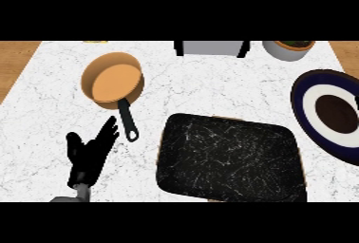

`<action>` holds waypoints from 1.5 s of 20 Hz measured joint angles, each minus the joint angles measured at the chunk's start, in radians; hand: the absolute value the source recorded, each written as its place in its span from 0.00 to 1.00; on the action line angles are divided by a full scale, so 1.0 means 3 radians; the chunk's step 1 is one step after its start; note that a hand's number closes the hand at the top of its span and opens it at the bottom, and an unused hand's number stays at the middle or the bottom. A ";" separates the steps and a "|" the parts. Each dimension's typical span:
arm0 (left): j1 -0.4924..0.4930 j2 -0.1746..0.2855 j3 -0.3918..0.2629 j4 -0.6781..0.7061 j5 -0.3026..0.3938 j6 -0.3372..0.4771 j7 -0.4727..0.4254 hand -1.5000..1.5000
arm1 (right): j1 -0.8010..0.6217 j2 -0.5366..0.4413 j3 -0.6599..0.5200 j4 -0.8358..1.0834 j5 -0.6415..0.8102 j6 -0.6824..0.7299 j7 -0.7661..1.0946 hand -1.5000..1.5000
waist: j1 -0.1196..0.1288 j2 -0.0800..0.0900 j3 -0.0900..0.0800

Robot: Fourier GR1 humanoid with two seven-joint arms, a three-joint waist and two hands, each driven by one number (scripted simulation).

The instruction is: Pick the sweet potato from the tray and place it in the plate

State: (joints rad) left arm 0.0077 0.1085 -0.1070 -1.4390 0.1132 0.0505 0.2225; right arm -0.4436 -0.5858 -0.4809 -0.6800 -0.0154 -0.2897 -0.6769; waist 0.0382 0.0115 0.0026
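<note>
L hand (88, 152): open, fingers straight and up, resting near-left on the counter (210, 85), holding nothing. R hand: only a bit of the fingers in view, at the right edge over the plate, so no telling what it's doing.

Just right of the L hand, apart from it, is the black handle (127, 121) of an orange pan (112, 80), pan body farther back-left.

Tray (231, 159): dark, speckled, near-centre. No sweet potato shows on it or anywhere else in view; can't say where it is.

Handling, judged w/o seeing it: prob. stiff, fairly hefty for its size, dull skin so not slippery, not fragile. Tapered ends tend to roll, so take it across the thick middle, fingers one side, thumb opp.

Plate (308, 109): far-right of tray, close to it but apart, dark rim, white ring, dark centre, partly cut by the view's right edge. Short carry from tray to the right.

Surface: white marbled top, flat, wood strips at both far corners. Along the far edge: grey box (210, 47) and a grey pot (288, 50), both well clear of the tray-to-plate path.
</note>
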 measured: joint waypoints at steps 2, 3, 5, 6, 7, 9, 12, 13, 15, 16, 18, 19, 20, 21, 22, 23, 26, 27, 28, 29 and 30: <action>-0.0041 0.0014 0.0014 0.0029 0.0009 -0.0027 -0.0006 0.50 | -0.0075 -0.0098 0.0102 0.0273 0.0151 0.0004 0.0107 0.00 | 0.0029 0.0016 0.0001; -0.0030 0.0021 0.0012 0.0029 0.0009 -0.0041 -0.0024 0.50 | -0.0101 -0.0143 0.0168 0.0395 0.0240 0.0010 0.0155 0.00 | 0.0053 0.0024 0.0002; -0.0036 0.0027 -0.0001 0.0017 0.0003 -0.0058 -0.0017 0.50 | -0.0195 -0.0244 0.0288 0.0624 0.0380 0.0120 0.0238 0.00 | 0.0083 0.0033 0.0006; -0.0065 0.0032 0.0006 0.0008 0.0012 -0.0062 0.0011 0.50 | -0.0257 -0.0253 0.0339 0.0730 0.0438 0.0152 0.0259 0.00 | 0.0097 0.0038 0.0007; -0.0082 0.0017 0.0001 0.0032 0.0003 -0.0054 0.0002 0.50 | -0.0278 -0.0263 0.0361 0.0827 0.0462 0.0231 0.0202 0.00 | 0.0091 0.0041 0.0009; -0.0083 0.0009 -0.0005 0.0035 0.0004 -0.0062 0.0001 0.50 | -0.0389 -0.0274 0.0381 0.0999 0.0494 0.0342 0.0130 0.00 | 0.0096 0.0043 0.0012; -0.0106 -0.0026 -0.0020 0.0044 -0.0017 -0.0030 0.0010 0.50 | -0.0527 -0.0225 0.0342 0.1163 0.0451 0.0521 -0.0038 0.00 | 0.0093 0.0046 0.0016; -0.0086 -0.0023 -0.0016 0.0032 -0.0014 -0.0030 0.0010 0.50 | -0.0553 -0.0212 0.0308 0.1202 0.0417 0.0586 -0.0115 0.00 | 0.0093 0.0044 0.0016; -0.0093 -0.0010 0.0000 0.0035 -0.0018 -0.0029 0.0005 0.50 | -0.0624 -0.0223 0.0202 0.1258 0.0309 0.0722 -0.0237 0.00 | 0.0087 0.0045 0.0018; -0.0120 -0.0011 0.0008 0.0030 -0.0015 -0.0022 0.0023 0.50 | -0.0657 -0.0211 0.0134 0.1282 0.0240 0.0770 -0.0293 0.00 | 0.0080 0.0045 0.0019; -0.0116 -0.0029 0.0004 0.0035 -0.0027 0.0002 0.0028 0.50 | -0.0651 -0.0219 0.0003 0.1341 0.0108 0.0923 -0.0438 0.00 | 0.0061 0.0043 0.0019; -0.0068 -0.0047 -0.0022 0.0018 -0.0046 0.0012 0.0003 0.50 | -0.0634 -0.0263 -0.0064 0.1376 0.0044 0.1019 -0.0483 0.00 | 0.0058 0.0042 0.0020; -0.0092 -0.0054 -0.0021 0.0019 -0.0044 0.0017 0.0022 0.50 | -0.0631 -0.0298 -0.0124 0.1419 -0.0012 0.1096 -0.0504 0.00 | 0.0049 0.0043 0.0020; -0.0100 -0.0045 -0.0007 0.0043 -0.0044 0.0011 0.0003 0.50 | -0.0636 -0.0343 -0.0175 0.1464 -0.0063 0.1192 -0.0496 0.00 | 0.0044 0.0044 0.0020; -0.0075 -0.0055 -0.0012 0.0084 -0.0055 0.0007 -0.0051 0.50 | -0.0622 -0.0381 -0.0220 0.1508 -0.0105 0.1273 -0.0502 0.00 | 0.0039 0.0044 0.0019; -0.0072 -0.0044 -0.0011 0.0049 -0.0049 0.0002 -0.0022 0.50 | -0.0597 -0.0427 -0.0261 0.1552 -0.0143 0.1368 -0.0502 0.00 | 0.0039 0.0043 0.0019; -0.0047 -0.0025 0.0020 0.0050 -0.0023 -0.0023 -0.0034 0.50 | -0.0461 -0.0548 -0.0329 0.1646 -0.0216 0.1761 -0.0552 0.00 | 0.0017 0.0036 0.0019; -0.0053 -0.0031 0.0021 0.0057 -0.0029 -0.0017 -0.0043 0.50 | -0.0422 -0.0601 -0.0331 0.1665 -0.0221 0.1892 -0.0540 0.00 | 0.0007 0.0033 0.0018; -0.0052 -0.0045 0.0019 0.0062 -0.0031 -0.0006 -0.0047 0.50 | -0.0393 -0.0644 -0.0338 0.1677 -0.0233 0.1993 -0.0516 0.00 | 0.0004 0.0032 0.0019; -0.0079 -0.0040 0.0030 0.0071 -0.0024 -0.0010 -0.0028 0.50 | -0.0352 -0.0663 -0.0338 0.1683 -0.0236 0.2064 -0.0511 0.00 | -0.0001 0.0033 0.0019; -0.0071 -0.0057 0.0029 0.0093 -0.0030 0.0003 -0.0044 0.50 | -0.0297 -0.0695 -0.0335 0.1681 -0.0237 0.2151 -0.0501 0.00 | -0.0011 0.0032 0.0020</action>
State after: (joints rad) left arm -0.0135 0.0915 -0.0983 -1.4112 0.1041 0.0515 0.2092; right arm -0.5327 -0.7942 -0.5814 -0.1759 -0.0864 0.3557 -0.8270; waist 0.0351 0.0210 0.0087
